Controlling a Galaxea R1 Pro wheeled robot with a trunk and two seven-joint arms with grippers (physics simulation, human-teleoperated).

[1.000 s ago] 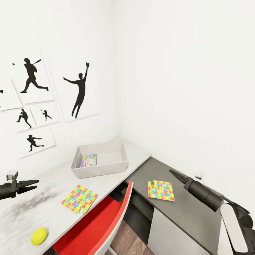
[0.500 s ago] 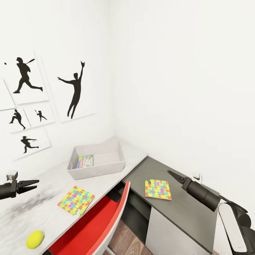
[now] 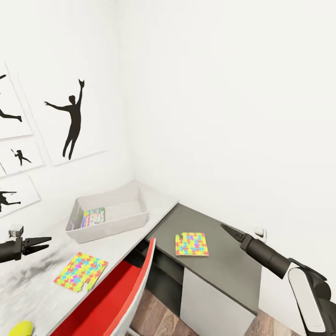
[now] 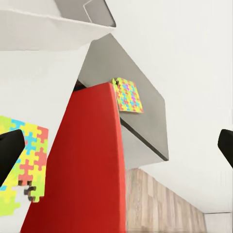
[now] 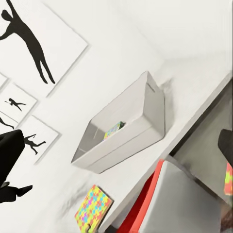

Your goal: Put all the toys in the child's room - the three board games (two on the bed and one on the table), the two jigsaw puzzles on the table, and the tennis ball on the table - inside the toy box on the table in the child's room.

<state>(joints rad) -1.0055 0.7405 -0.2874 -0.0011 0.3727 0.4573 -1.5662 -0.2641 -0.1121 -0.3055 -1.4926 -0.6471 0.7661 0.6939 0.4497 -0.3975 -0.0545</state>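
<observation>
The grey toy box [image 3: 111, 223] stands on the white table [image 3: 42, 284] near the corner, with one colourful board game [image 3: 93, 217] lying inside it. A jigsaw puzzle [image 3: 80, 271] lies flat on the white table in front of the box. The second jigsaw puzzle [image 3: 192, 244] rests on the dark desk [image 3: 224, 270]. The yellow tennis ball [image 3: 19, 328] sits at the table's near edge. My left gripper [image 3: 42, 243] hovers open over the white table. My right gripper [image 3: 228, 230] hangs open above the dark desk, right of the second puzzle. Both hold nothing.
A red chair [image 3: 116, 291] is tucked where the two tabletops meet, its back rising above them. Black silhouette posters [image 3: 70, 121] hang on the left wall. White walls close the corner behind the box. Wooden floor [image 3: 158, 317] shows under the desk.
The camera has swung to the right, so box, puzzles, ball and posters sit further left in the picture. Both arms keep their pose and both grippers stay open.
</observation>
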